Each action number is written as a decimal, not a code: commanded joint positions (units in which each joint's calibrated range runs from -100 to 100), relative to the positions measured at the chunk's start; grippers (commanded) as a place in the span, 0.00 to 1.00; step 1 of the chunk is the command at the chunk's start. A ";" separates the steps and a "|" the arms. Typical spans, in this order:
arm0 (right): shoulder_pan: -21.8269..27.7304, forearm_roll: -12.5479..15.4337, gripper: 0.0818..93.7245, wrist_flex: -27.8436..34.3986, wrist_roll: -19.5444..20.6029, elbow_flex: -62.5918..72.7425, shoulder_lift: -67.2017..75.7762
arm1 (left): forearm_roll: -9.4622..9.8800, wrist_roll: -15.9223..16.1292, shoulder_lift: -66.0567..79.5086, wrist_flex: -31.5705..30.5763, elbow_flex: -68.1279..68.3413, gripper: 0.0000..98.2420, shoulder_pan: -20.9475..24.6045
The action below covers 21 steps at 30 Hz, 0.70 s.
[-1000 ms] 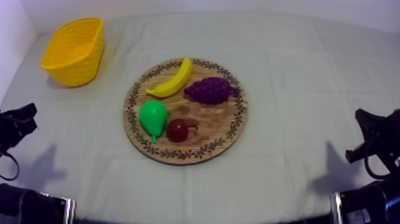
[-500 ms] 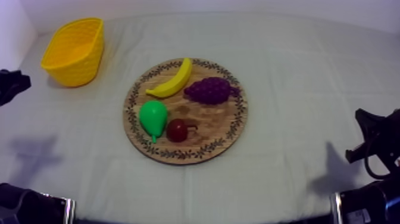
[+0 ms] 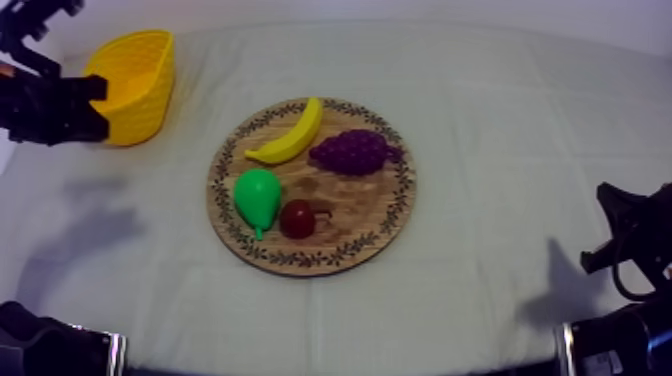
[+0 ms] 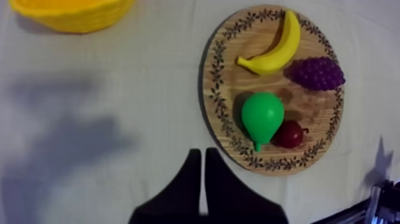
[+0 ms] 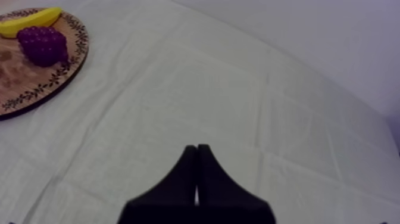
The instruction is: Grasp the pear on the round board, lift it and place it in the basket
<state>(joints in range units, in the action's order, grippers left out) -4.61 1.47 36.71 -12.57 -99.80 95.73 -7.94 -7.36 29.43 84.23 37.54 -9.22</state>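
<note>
Green toy pear (image 3: 256,197) on round wooden board (image 3: 396,215), by the rim facing the yellow woven basket (image 3: 130,85); open grey-white cloth (image 3: 500,120) rings the board; my left gripper (image 4: 200,152) and right gripper (image 5: 196,147) both clenched, empty

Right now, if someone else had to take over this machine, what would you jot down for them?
Left gripper: shut on nothing, its arm beside the yellow basket.
Right gripper: shut on nothing, at rest over bare cloth.
Pear: lying on the wooden board, next to the small red fruit.
Done: nothing yet.
Left to do: grasp the pear, lift it, put it into the basket.
</note>
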 commanded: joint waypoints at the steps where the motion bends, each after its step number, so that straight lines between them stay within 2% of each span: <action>1: 0.01 0.07 0.00 -0.01 -0.01 0.02 0.03 | -0.10 -0.73 -3.99 0.11 -0.04 0.00 -1.43; 6: 0.01 0.07 0.00 -0.01 -0.01 0.02 0.03 | 0.71 -3.12 -8.69 0.12 -1.62 0.00 -5.61; 10: 0.01 0.07 0.00 -0.01 -0.01 0.02 0.03 | 0.57 -4.05 -12.32 -0.65 -3.59 0.00 -8.86; 21: 0.01 0.07 0.00 -0.01 -0.01 0.02 0.03 | 1.30 -12.56 -21.16 -2.46 -12.40 0.00 -19.65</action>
<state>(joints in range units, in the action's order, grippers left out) -4.61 1.52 36.71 -12.57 -99.80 95.73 -6.70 -18.26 8.83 81.67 25.75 -27.08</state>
